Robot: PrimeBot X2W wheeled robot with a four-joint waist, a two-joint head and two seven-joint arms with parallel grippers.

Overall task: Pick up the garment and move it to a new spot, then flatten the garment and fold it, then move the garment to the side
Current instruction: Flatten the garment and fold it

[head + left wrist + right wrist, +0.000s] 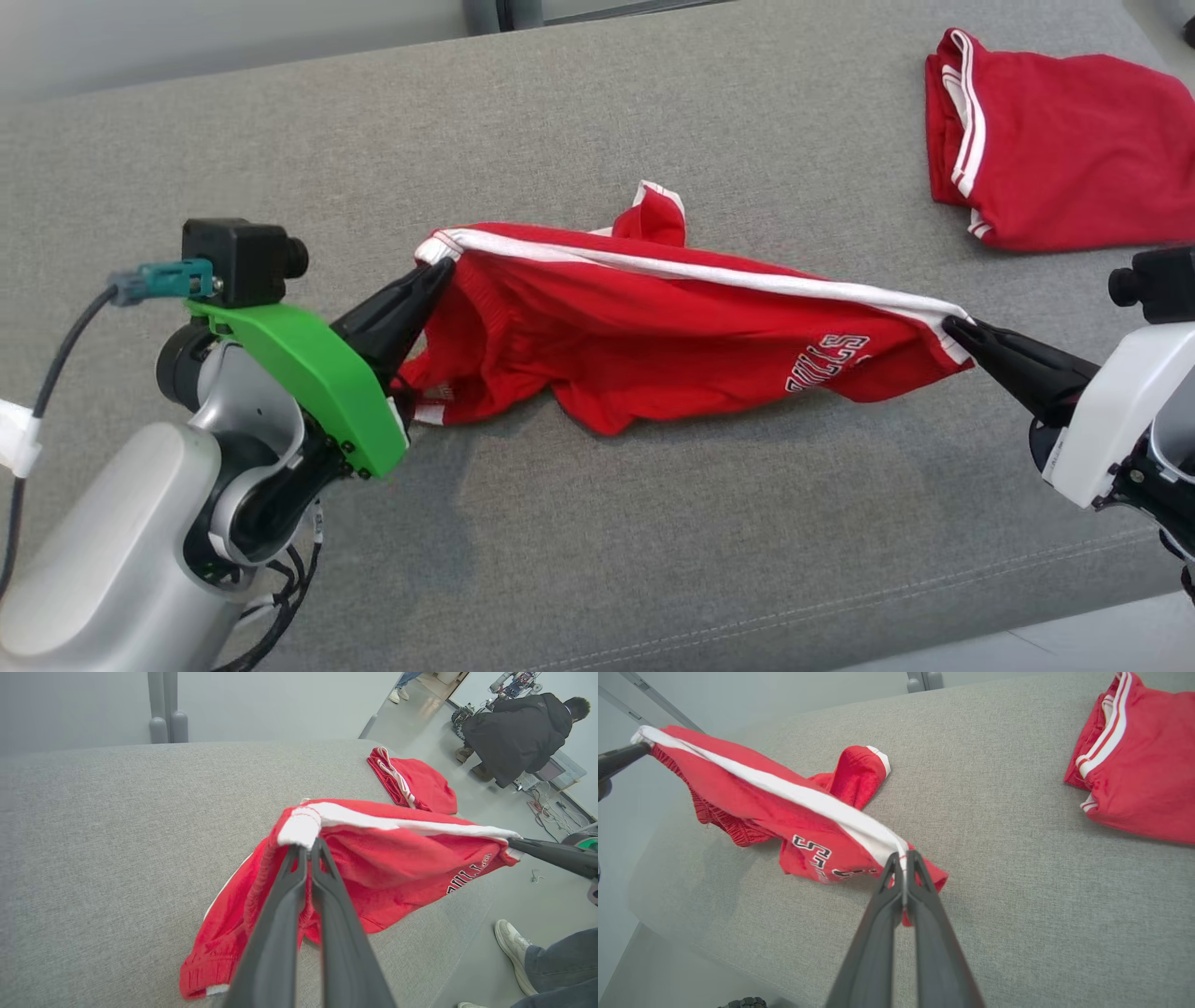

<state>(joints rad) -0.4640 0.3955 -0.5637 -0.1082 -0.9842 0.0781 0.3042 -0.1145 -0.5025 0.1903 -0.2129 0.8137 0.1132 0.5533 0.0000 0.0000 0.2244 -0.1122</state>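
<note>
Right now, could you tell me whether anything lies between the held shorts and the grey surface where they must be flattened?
Nothing visible does. The left tool and right tool are shut on the shorts, and the grey surface around them is bare. A folded red garment lies apart at the far right.

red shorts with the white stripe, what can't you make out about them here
1. Head view: a fold hides part of the white printed lettering on the red shorts with a white stripe; in the right wrist view creases break it up.
2. Head view: the shorts' far leg sits mostly behind the stretched stripe.
3. Head view: the right edge cuts off the folded red garment.
</note>
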